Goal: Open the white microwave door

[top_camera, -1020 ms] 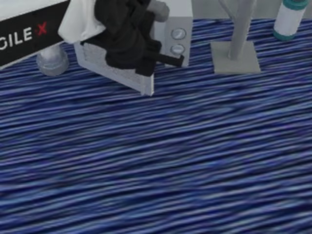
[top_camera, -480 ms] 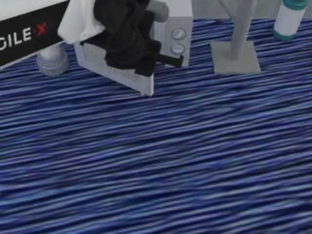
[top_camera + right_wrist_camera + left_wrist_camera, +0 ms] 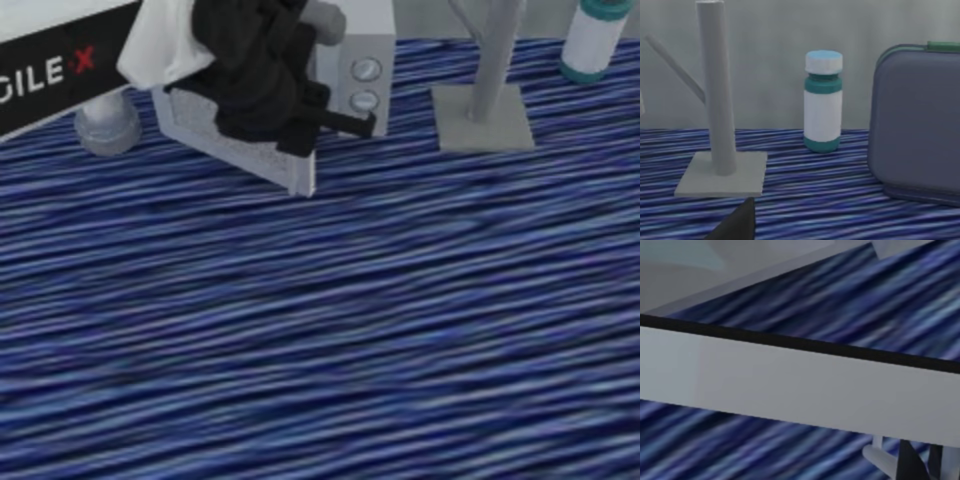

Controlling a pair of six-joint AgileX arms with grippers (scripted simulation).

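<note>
Top view: the white microwave [image 3: 365,45] stands at about 11 o'clock on the blue-striped surface [image 3: 330,330], its two silver knobs [image 3: 366,85] facing forward. The door [image 3: 240,155] is swung partly open, its free edge angled out toward 6 o'clock. The left gripper [image 3: 350,123] reaches across the door's upper edge just below the knobs; whether its fingers are spread or pinching cannot be told. In the left wrist view a broad white panel, probably the door [image 3: 800,385], fills the centre. A grey stand [image 3: 483,115] and a teal-capped bottle [image 3: 594,40] sit at 1 o'clock; a grey-blue case [image 3: 917,125] appears beside the bottle in the right wrist view.
</note>
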